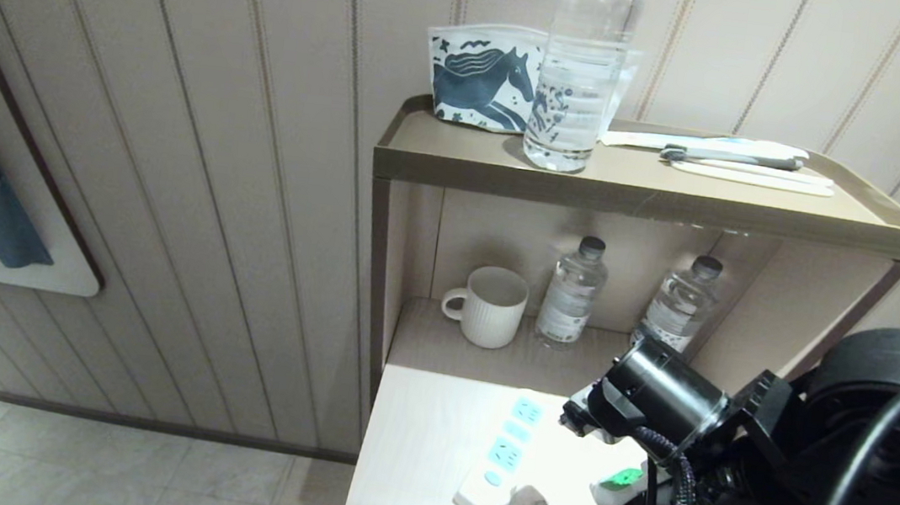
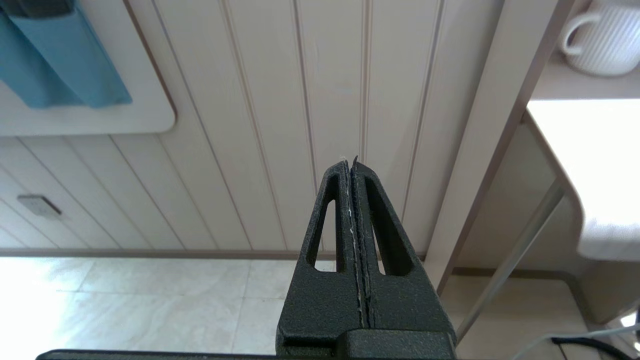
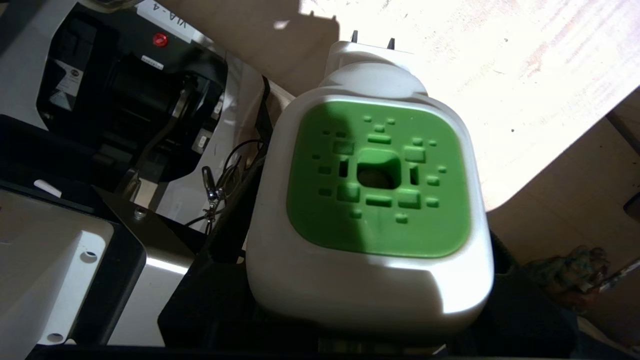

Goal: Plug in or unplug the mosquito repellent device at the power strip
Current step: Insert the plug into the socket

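The mosquito repellent device is held in the right gripper.

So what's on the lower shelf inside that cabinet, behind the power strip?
On the lower shelf behind the power strip stand a white mug and two water bottles. The right arm hides the shelf's right front corner.

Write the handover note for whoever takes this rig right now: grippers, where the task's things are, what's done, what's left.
Left gripper: shut, empty, parked beside the wall panelling.
Right gripper: closed on the mosquito repellent device, held above the white table; its plug prongs are bare, in no socket.
Power strip: flat on the table, the sockets in view empty.
Done: device in hand.
Left: if plugging in, line the prongs up with a socket and push home; if unplugging, set it down.
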